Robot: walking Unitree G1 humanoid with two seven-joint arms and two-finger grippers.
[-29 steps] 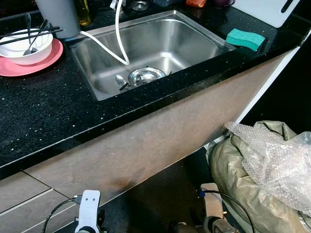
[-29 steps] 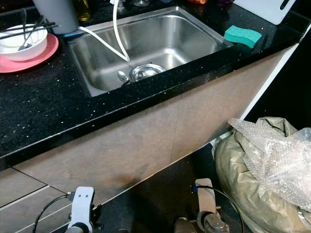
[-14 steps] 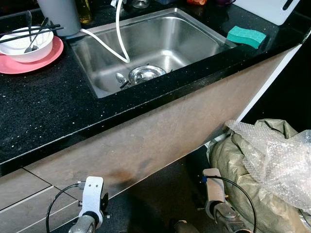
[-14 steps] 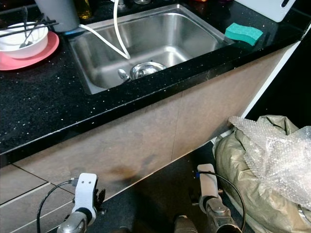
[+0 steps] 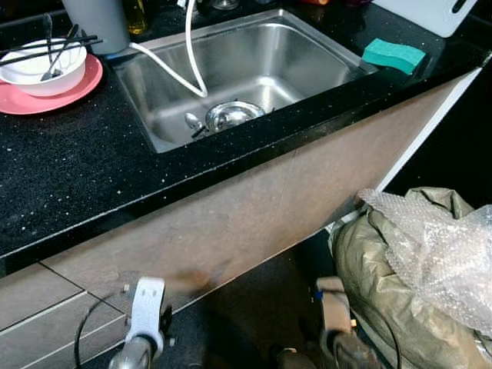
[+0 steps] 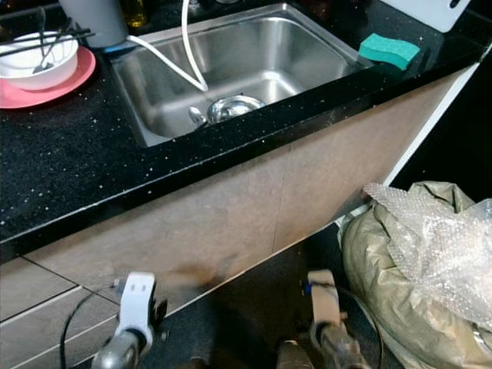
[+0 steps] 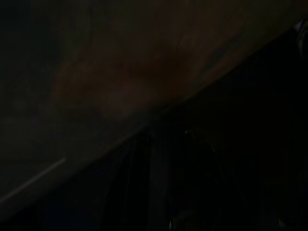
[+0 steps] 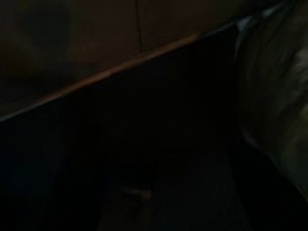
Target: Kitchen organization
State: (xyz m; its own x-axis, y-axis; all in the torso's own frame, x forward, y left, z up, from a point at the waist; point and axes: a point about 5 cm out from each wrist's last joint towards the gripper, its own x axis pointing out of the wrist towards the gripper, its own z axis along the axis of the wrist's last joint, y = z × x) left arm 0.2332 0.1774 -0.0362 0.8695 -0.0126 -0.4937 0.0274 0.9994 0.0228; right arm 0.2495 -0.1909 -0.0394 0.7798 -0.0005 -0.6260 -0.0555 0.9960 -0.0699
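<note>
Both wrists blurred, sink (image 5: 231,61) unchanged, view slightly shifted

Both head views are evenly lit from above, bright on the steel sink (image 5: 231,69), whose floor and walls throw soft white glare. The black speckled countertop (image 5: 69,169) stays dark but sharp. Below the counter edge the light drops into deep shadow, and both wrists there are smeared by motion blur. Both wrist views are nearly black, grainy and unfocused.
</note>
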